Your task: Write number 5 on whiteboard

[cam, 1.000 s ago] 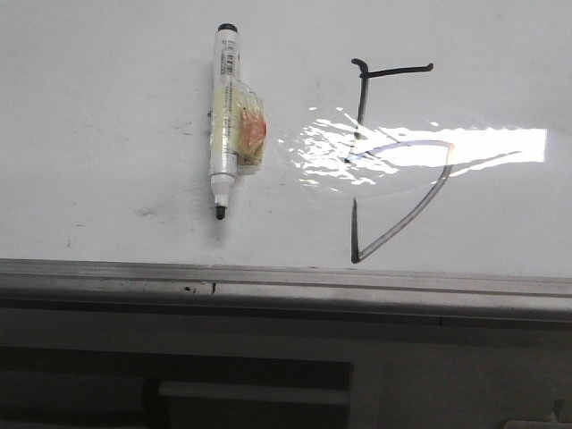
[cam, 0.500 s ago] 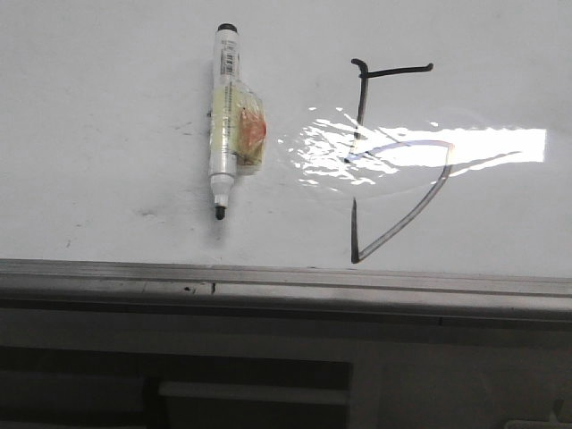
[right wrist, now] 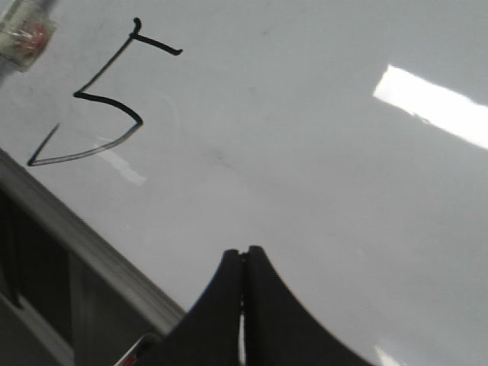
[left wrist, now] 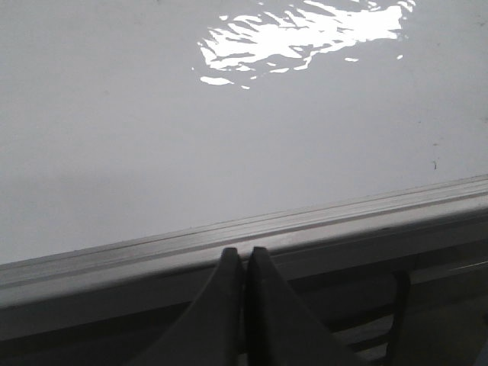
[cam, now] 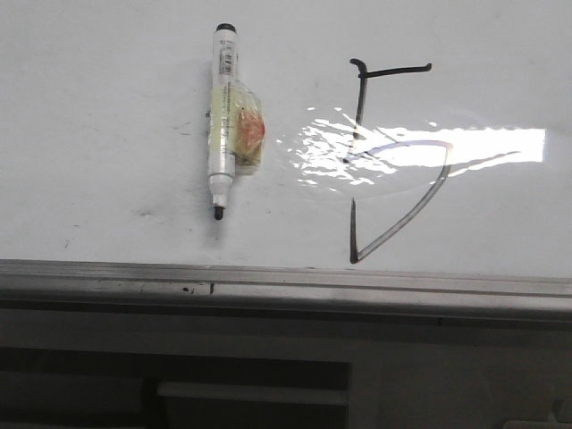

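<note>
Number 5 [cam: 384, 161]: drawn in black strokes on the whiteboard [cam: 107, 134], right of centre, above the grey edge rail [cam: 286, 277].
Marker [cam: 223, 125]: uncapped, lying flat left of the number 5, tip toward the rail.
Left tool [left wrist: 244, 263]: fingers pressed together, empty, over the rail.
Right tool [right wrist: 244, 263]: fingers pressed together, empty, above the whiteboard.

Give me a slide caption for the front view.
A finished black number 5 on the whiteboard, with the uncapped marker lying to its left.

Both grippers' fingers [left wrist: 245, 263] [right wrist: 244, 263] pressed together (holding nothing).
</note>
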